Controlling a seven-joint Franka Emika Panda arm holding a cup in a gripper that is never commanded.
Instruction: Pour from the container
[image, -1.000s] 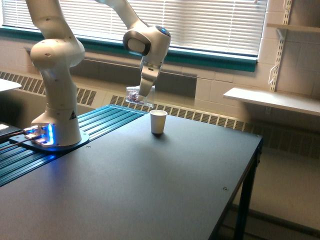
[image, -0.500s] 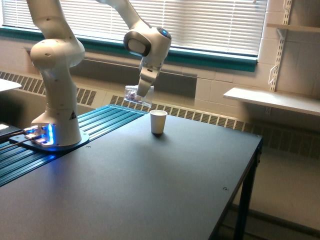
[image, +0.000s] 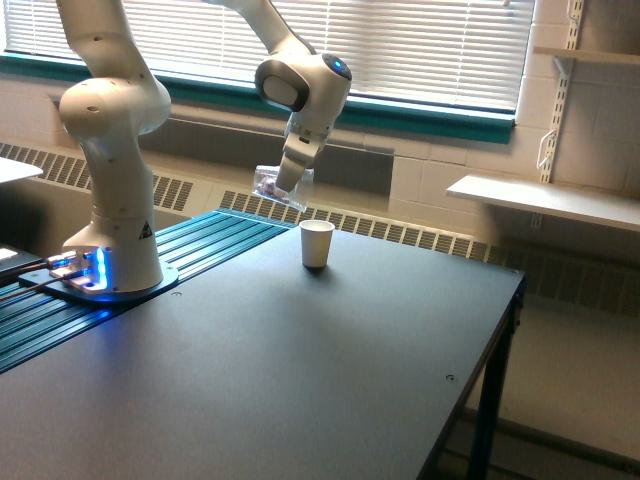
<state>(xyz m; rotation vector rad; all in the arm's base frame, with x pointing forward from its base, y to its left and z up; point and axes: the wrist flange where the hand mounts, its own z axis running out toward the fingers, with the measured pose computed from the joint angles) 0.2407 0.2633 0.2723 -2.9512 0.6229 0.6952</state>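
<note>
My gripper (image: 284, 186) is shut on the container (image: 273, 188), a small clear cup with purplish-pink contents, held in the air and tilted. It hangs above and a little to the exterior view's left of a white paper cup (image: 316, 244), which stands upright on the dark table (image: 300, 370). The container's rim does not touch the paper cup. The gripper's near finger shows in front of the container.
The white arm's base (image: 108, 270) stands on teal ribbed rails (image: 190, 250) at the exterior view's left. Window blinds, a wall heater and a white shelf (image: 545, 200) lie behind. The table's right edge drops off near the shelf.
The gripper and the container have risen slightly and shifted a little toward the exterior view's right, closer over the paper cup. The paper cup has not moved.
</note>
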